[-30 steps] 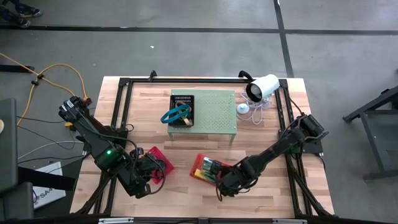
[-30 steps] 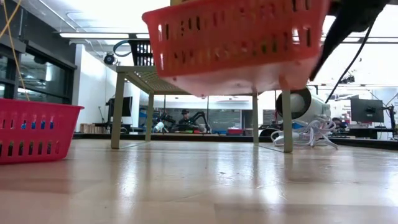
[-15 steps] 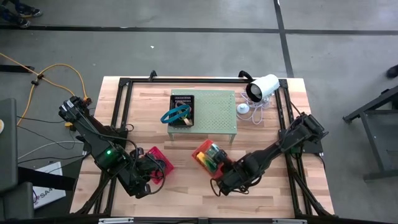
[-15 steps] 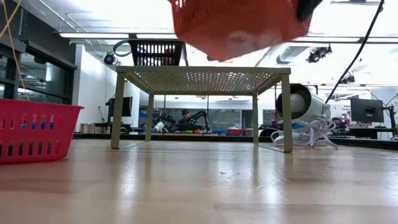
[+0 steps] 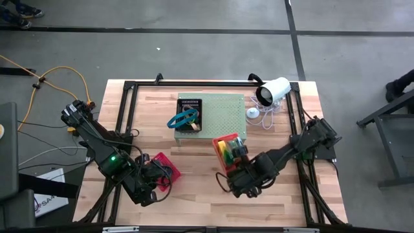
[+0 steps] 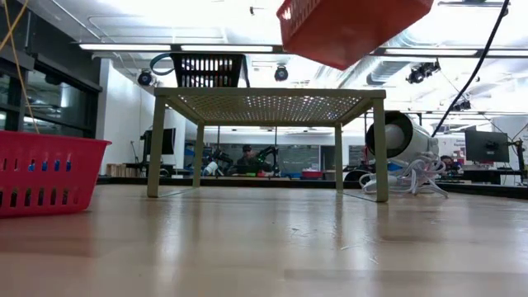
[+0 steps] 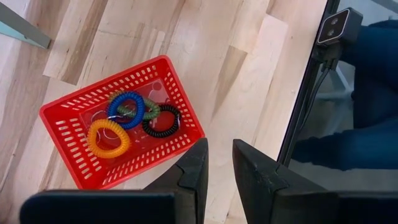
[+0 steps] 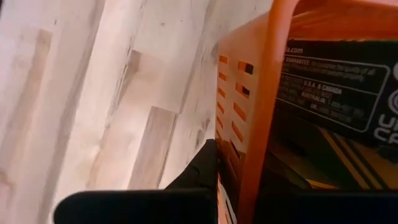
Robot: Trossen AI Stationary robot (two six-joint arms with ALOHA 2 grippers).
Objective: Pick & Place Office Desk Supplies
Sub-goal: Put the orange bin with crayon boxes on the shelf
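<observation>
Jaws of right gripper (image 5: 234,173) clamped on wall of orange-red tray (image 5: 228,150), one finger (image 8: 202,165) outside the slotted wall, the other inside. Tray lifted clear of table (image 5: 194,200): seen in upper right of low view, tilted, underside showing, above level of pale green perforated stand (image 5: 223,115). From above, tray sits centre-right of frame, just below stand's lower right corner, carrying a yellow-green marker (image 5: 222,149) and a small green-labelled pack (image 5: 233,146). Right wrist view filled by tray wall plus a dark printed label inside; pack type not readable.

Left gripper (image 5: 157,183) at lower left of high view, jaws parted narrowly, holding nothing, fingers (image 7: 194,168) apart with bare wood between. Hovers beside red tray (image 5: 169,163), which rests on table; near corner of tray just beside fingertips in left wrist view, not touching. Inside red tray: orange ring (image 7: 108,138), blue ring (image 7: 126,109), black coil ring (image 7: 160,121), and a green loop (image 7: 150,111) partly under the blue one, all lying flat and overlapping at edges.

Black tray (image 5: 190,111) on stand's top, left end, with blue rubber-band loop (image 5: 182,118) draped over its edge. White lamp (image 5: 272,91) with cable at upper right of table. Person seated far behind stand in low view.
</observation>
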